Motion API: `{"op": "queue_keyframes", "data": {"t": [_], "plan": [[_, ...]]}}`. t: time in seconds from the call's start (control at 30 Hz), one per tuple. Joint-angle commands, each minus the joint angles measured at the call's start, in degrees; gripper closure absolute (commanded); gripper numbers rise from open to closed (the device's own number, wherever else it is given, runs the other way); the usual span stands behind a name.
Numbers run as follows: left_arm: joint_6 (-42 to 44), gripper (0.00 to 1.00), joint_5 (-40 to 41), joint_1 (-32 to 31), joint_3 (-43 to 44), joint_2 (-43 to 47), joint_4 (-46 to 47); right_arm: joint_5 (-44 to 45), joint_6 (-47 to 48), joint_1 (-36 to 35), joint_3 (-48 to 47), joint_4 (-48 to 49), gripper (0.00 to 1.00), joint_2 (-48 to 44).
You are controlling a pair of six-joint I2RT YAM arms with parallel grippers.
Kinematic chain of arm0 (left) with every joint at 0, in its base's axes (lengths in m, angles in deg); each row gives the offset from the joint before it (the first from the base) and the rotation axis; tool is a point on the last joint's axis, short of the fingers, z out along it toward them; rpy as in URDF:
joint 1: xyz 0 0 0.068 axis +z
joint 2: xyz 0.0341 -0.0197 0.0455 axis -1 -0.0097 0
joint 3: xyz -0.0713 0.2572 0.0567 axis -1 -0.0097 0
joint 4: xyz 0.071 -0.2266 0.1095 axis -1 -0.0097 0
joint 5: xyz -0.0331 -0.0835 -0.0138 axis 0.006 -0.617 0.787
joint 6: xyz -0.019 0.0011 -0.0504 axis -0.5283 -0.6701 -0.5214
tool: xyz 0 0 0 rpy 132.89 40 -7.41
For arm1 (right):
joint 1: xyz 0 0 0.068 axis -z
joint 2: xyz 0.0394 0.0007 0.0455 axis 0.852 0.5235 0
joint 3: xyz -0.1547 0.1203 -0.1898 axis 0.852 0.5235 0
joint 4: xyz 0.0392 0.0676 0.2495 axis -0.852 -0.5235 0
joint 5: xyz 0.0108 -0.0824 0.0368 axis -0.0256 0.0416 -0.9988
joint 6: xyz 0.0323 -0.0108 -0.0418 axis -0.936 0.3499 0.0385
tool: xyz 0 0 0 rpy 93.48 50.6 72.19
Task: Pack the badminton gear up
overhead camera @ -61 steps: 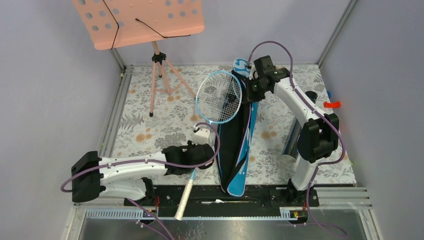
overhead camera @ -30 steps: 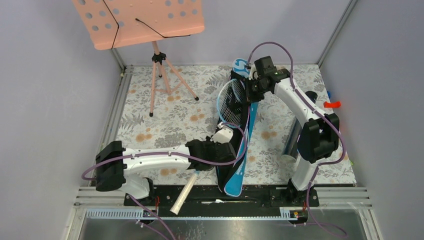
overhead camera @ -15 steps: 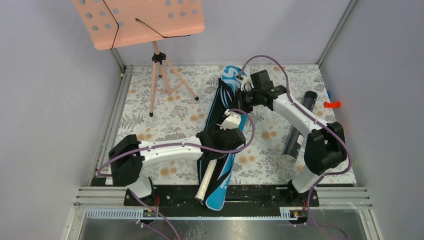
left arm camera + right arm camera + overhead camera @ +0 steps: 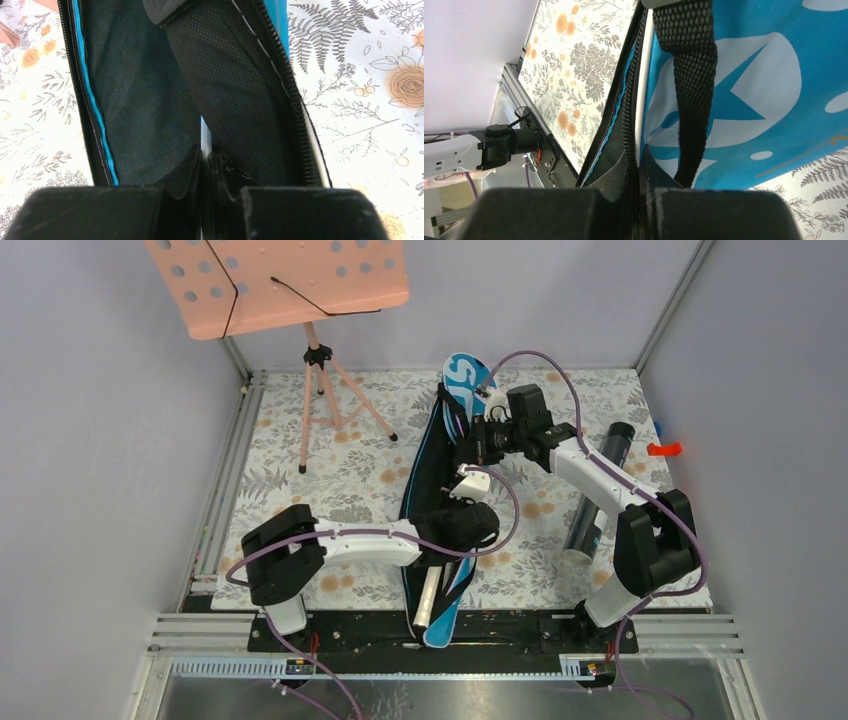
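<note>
A pink perforated music stand (image 4: 280,280) fills the upper left of the overhead view, its tripod feet planted on the floral worktop (image 4: 340,475). Lower left, the left arm reaches rightward to the middle of the frame. Its claw (image 4: 205,156) is clenched on the thin pale shaft of a racket (image 4: 430,602). In the left wrist view the shaft shows as a sliver between the two dark fingers, with the black lining of the bag's opening rising on either side.

The racket's cream handle sticks out toward the bottom centre, lying on the lower end of the bag; its head is out of sight inside. The blue bag (image 4: 462,375), its upper part held up by the right claw, runs in a long diagonal, from the top centre (where the white lettering shows) down to the bottom centre, reaching the black rail at the near edge.

Right of the bag's upper part, the right claw (image 4: 636,167) is pinched shut on the bag's zippered edge, with a black woven strap hanging just beside it. Farther right, a dark tube (image 4: 587,523) lies on the worktop, partly crossed by the right arm and apart from the bag.
</note>
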Motion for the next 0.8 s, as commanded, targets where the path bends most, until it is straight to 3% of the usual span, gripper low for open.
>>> {"op": "queue_keyframes", "data": {"t": [0.0,0.03,0.1,0.13,0.23,0.27,0.4,0.57,0.63,0.7,0.77], "plan": [[1.3,1.00,2.7,2.4,0.2,-2.3,17.0,-18.0,-2.5,-3.7,0.2,-3.3,1.00,-4.0],[0.8,1.00,2.4,2.4,-0.5,-2.0,17.2,-17.6,-2.2,-3.7,-0.3,-4.1,1.00,-3.9],[0.0,0.82,3.0,2.4,-2.3,-1.7,17.7,-17.7,-2.2,-3.7,-0.9,-4.3,1.00,-3.9],[0.0,0.78,3.4,2.6,-3.4,-1.7,18.1,-17.8,-2.1,-3.7,-1.1,-4.5,1.00,-4.0],[-1.0,0.75,3.3,2.6,-6.6,-1.4,18.7,-17.5,-1.2,-3.7,-1.1,-5.4,1.00,-5.1],[-1.7,0.75,2.9,2.6,-7.6,-1.4,18.8,-17.4,-1.0,-3.7,-1.0,-5.5,1.00,-5.4],[-6.1,0.97,-1.0,2.5,-10.0,-0.8,20.8,-17.3,-1.4,-3.7,-0.8,-5.2,1.00,-5.9],[-9.1,0.99,2.0,2.3,-12.2,-1.7,25.7,-20.1,-4.6,-3.7,1.4,-0.3,1.00,-6.9],[-10.0,0.92,2.3,2.1,-11.5,-1.7,23.8,-20.0,-4.4,-3.7,1.1,-0.8,1.00,-7.2],[-10.6,0.76,2.1,1.7,-11.0,-1.9,23.0,-19.8,-4.5,-3.7,0.5,-0.9,1.00,-7.1],[-10.2,0.66,2.1,1.0,-10.1,-1.6,21.1,-19.6,-4.7,-3.7,-0.5,-1.2,1.00,-6.7]]}}
